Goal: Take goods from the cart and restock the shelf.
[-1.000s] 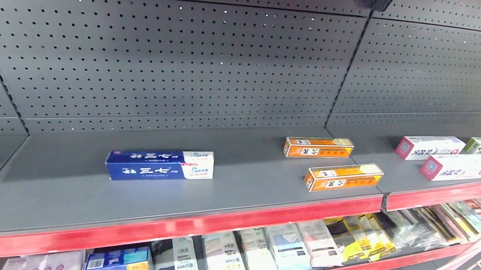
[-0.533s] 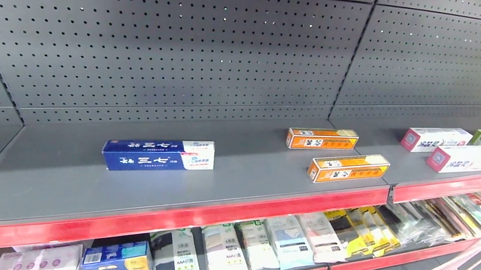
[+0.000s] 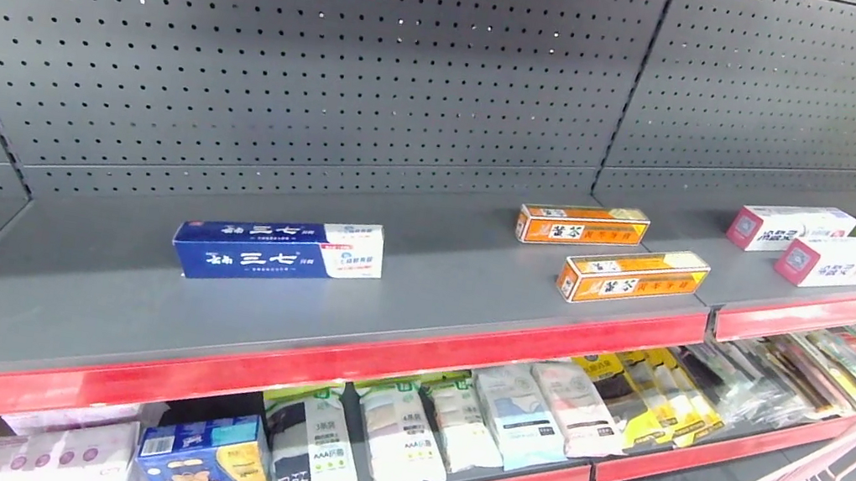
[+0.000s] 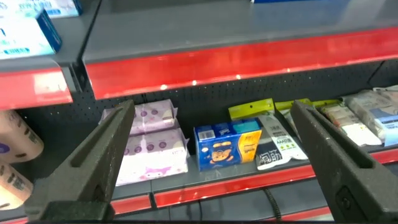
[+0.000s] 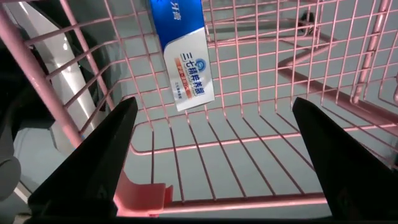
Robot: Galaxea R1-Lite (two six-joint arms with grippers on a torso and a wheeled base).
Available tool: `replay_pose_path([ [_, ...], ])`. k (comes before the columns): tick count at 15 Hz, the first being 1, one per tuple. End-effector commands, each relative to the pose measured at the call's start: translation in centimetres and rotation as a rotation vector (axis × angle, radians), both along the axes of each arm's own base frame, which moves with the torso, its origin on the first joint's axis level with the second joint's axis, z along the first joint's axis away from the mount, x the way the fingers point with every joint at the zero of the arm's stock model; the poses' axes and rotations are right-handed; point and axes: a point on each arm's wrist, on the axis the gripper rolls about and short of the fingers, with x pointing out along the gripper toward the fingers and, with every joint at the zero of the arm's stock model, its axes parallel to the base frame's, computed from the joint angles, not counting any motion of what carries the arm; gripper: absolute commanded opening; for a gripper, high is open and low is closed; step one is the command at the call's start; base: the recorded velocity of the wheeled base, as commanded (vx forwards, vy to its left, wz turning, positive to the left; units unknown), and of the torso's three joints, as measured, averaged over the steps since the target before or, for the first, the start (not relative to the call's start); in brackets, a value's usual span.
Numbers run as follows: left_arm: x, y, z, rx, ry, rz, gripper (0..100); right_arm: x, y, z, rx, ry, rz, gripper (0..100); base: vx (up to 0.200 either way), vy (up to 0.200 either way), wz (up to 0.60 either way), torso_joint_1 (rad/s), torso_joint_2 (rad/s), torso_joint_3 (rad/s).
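One blue box (image 5: 182, 62) lies in the cart (image 5: 146, 196), maybe more. The shelf (image 3: 128, 315) has lots of room. The left gripper (image 4: 211, 109) and right gripper (image 5: 214, 106) have open, empty fingers.

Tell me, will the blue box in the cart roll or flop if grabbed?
Probably no rolling: the blue box has flat sides. It looks like stiff cardboard, so it likely keeps its shape. Long and thin, it may tip if gripped near one end.
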Motion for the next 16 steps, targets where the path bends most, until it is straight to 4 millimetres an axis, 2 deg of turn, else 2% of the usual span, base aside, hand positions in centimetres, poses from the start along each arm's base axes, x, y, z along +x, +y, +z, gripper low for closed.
replay_pose_path([
  [1, 0.00, 0.00, 0.00, 0.000, 0.000, 0.001, 100, 0.07, -0.11, 0.14, -0.007, -0.006, 0.002, 100, 0.000, 0.000, 0.00, -0.178, 0.38, 0.212],
  [8, 0.00, 0.00, 0.00, 0.000, 0.000, 0.001, 100, 0.27, -0.20, 0.35, -0.001, -0.035, 0.016, 100, 0.000, 0.000, 0.00, -0.194, 0.44, 0.244],
  [13, 0.00, 0.00, 0.00, 0.000, 0.000, 0.001, 100, 0.45, -0.37, 0.30, -0.006, -0.038, 0.033, 100, 0.000, 0.000, 0.00, -0.028, 0.07, 0.038],
  [16, 0.00, 0.00, 0.00, 0.000, 0.000, 0.001, 100, 0.64, -0.11, -0.40, 0.019, -0.022, 0.042, 100, 0.000, 0.000, 0.00, 0.000, 0.00, 0.000],
])
